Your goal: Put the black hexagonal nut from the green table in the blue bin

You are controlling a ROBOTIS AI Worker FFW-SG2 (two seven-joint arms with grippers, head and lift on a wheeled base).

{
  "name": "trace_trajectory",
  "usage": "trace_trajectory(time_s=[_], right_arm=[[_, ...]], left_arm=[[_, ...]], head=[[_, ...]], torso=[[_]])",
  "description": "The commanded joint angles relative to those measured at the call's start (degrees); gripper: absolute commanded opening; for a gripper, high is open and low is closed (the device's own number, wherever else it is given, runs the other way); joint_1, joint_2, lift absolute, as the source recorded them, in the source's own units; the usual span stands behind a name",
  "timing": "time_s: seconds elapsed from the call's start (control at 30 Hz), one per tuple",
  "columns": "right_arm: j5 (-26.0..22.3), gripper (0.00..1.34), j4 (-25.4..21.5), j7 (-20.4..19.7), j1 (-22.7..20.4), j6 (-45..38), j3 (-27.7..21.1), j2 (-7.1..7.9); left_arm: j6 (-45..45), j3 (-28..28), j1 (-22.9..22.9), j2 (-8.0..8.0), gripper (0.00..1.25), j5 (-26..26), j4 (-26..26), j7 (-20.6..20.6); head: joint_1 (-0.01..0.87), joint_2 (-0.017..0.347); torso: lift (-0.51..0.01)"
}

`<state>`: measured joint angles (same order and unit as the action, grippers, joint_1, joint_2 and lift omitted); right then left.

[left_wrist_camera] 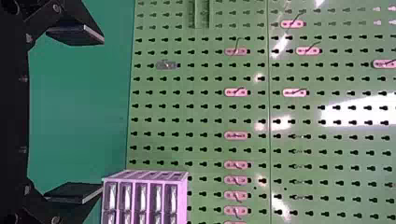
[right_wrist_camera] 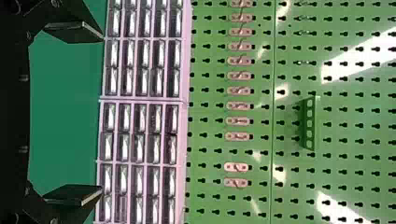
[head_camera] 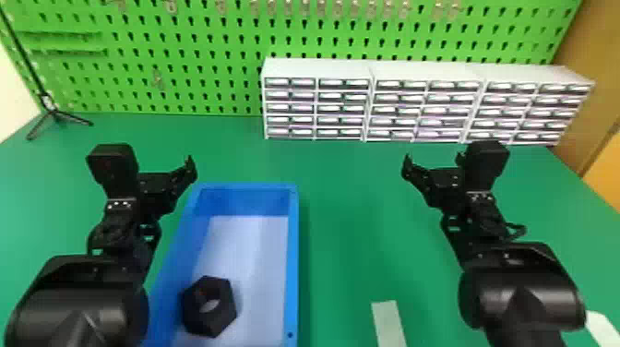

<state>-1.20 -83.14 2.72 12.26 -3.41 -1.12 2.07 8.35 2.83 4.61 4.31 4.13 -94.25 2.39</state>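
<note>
Head view first: there's the nut (head_camera: 210, 307), a thick, matte black six-sided ring with a round hole, inside the blue bin (head_camera: 294, 263), near the left wall at the near end. Its hexagonal face looks up toward the camera, with pale bin floor showing through the hole; it's about as wide as long, and I can't tell a long axis. The left gripper (head_camera: 162, 164) hangs by the bin's far left corner, the right gripper (head_camera: 433, 161) well off to the bin's right. On the green table (head_camera: 350, 217), a small tripod (head_camera: 55, 114) stands at left.

Over to the left wrist view: the left gripper (left_wrist_camera: 100, 114) is open, its fingers wide apart and empty; hooks (left_wrist_camera: 236, 92) dot the pegboard (left_wrist_camera: 201, 126) beside the drawer cabinet (left_wrist_camera: 144, 175).

Now the right wrist view: the right gripper (right_wrist_camera: 100, 114) is open and empty too, with drawers in rows and a green holder (right_wrist_camera: 309, 123) on the pegboard.
</note>
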Motion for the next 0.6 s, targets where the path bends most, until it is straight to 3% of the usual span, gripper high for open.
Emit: trace_trajectory(time_s=[0.0,0.57], right_arm=[[-0.3,1.18,0.0,0.0,0.0,0.1,-0.2,-0.13],[-1.1,1.18,0.1,-0.2,-0.2,0.1,-0.3,-0.57]], left_arm=[[0.0,0.0,0.0,0.0,1.08,0.1,0.0,0.0],[0.0,0.0,0.0,0.0,1.08,0.4,0.1,0.1]], head=[[0.683,0.028],[0.683,0.028]], torso=[[-0.096],[-0.096]])
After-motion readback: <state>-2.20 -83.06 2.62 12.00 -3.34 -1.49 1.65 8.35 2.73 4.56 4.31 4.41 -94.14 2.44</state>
